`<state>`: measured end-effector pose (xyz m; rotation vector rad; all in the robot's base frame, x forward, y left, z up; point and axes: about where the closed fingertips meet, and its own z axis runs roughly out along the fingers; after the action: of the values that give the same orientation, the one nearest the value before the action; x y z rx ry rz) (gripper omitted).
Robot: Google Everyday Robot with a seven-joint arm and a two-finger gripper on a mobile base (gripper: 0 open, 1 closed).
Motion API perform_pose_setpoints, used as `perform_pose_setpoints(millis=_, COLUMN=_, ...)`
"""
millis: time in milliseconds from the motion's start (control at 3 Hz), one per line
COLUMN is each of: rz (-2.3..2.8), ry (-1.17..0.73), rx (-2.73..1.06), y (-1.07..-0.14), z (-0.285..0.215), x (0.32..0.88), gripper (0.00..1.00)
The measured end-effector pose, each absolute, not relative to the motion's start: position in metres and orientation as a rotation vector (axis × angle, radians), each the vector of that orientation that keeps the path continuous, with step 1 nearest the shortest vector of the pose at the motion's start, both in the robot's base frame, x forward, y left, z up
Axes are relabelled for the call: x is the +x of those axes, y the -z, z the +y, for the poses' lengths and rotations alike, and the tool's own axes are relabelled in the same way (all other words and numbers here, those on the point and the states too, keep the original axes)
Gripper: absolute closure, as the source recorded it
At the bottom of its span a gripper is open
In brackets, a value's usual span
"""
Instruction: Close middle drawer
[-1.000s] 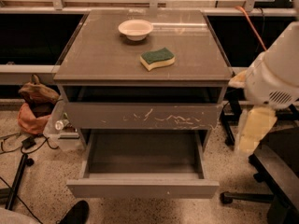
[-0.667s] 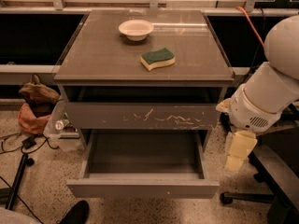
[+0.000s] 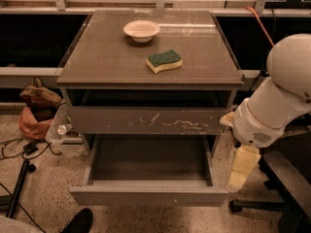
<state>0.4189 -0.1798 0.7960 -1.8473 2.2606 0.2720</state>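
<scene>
Lowered since the earlier frames, the gripper [image 3: 243,166] is now seen just right of the middle drawer [image 3: 146,196], which is pulled fully out; the claw is spread. If only that corner is pushed, the drawer could be skewed and jammed

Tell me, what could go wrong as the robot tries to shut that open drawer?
The gripper hangs right of the open middle drawer, beside its front corner, not before it. A push from there might catch the corner and skew the drawer. The front is flat with no handle, so the gripper could also slip off.
</scene>
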Motion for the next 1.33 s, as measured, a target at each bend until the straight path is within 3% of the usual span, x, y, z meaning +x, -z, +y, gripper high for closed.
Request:
perform_pose_setpoints(millis=1000, rz=2.202, ry=-0.614, rx=-1.984, y=-0.614, z=-0.110, x=0.380, gripper=0.00)
perform_pose_setpoints(millis=1333, rz=2.202, ry=-0.614, rx=-1.984, y=-0.614, z=-0.110, x=0.380, gripper=0.00)
